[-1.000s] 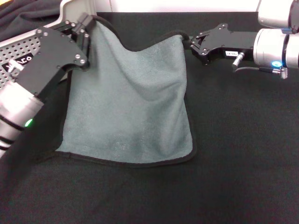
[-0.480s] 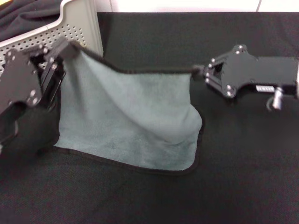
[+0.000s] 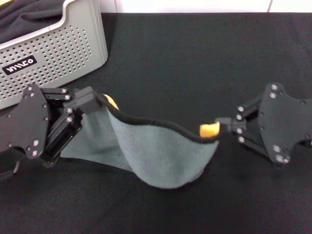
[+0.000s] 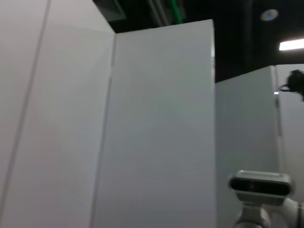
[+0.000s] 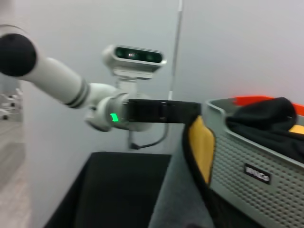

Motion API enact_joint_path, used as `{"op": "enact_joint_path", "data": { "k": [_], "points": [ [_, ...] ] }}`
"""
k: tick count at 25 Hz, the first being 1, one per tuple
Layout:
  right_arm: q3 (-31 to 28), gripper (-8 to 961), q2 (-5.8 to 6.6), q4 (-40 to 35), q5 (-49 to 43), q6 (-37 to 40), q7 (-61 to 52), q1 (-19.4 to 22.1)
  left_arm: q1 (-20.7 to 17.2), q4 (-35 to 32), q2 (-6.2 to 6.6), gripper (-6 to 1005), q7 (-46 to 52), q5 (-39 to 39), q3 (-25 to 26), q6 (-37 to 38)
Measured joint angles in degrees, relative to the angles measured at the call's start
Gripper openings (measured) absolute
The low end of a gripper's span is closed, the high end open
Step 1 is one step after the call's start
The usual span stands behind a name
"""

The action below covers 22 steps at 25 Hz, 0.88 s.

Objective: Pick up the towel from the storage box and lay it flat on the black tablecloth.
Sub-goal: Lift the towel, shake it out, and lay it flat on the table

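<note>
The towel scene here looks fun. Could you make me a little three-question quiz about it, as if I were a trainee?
1. True or false: the towel is still inside the storage box.
2. What grips the towel's two upper corners?
A. the left gripper alone
B. both the left gripper and the right gripper
C. nothing
3. Fill in: the towel's folded-over corners show a ____ reverse face.

Key:
1. False; it hangs over the black tablecloth, lower part touching.
2. B
3. yellow-orange

Dark black fabric bundle (image 5: 266, 118) with an orange patch, white wall panels (image 4: 156, 133) behind.
</note>
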<state>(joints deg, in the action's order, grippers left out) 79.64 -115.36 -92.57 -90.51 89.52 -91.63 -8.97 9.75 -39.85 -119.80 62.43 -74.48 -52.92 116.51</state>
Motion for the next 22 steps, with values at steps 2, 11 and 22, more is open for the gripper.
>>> {"op": "enact_joint_path", "data": {
  "k": [2, 11, 22],
  "points": [
    [-1.9, 1, -0.03, -2.4, 0.3, 3.7, -1.6, 0.4, -0.3, -2.7, 0.24, 14, 2.4, 1.1, -2.2, 0.1],
    [-10.7, 1, -0.13, -7.7, 5.2, 18.5, -7.3, 2.0, -4.0, -12.5, 4.61, 15, 11.1, 12.3, -17.3, 0.2],
    [-17.0, 1, -0.22, -8.9, 9.9, 29.5, -10.7, 3.6, -7.8, -19.3, 6.88, 17, 15.4, 18.7, -27.5, 0.3]
  ]
}}
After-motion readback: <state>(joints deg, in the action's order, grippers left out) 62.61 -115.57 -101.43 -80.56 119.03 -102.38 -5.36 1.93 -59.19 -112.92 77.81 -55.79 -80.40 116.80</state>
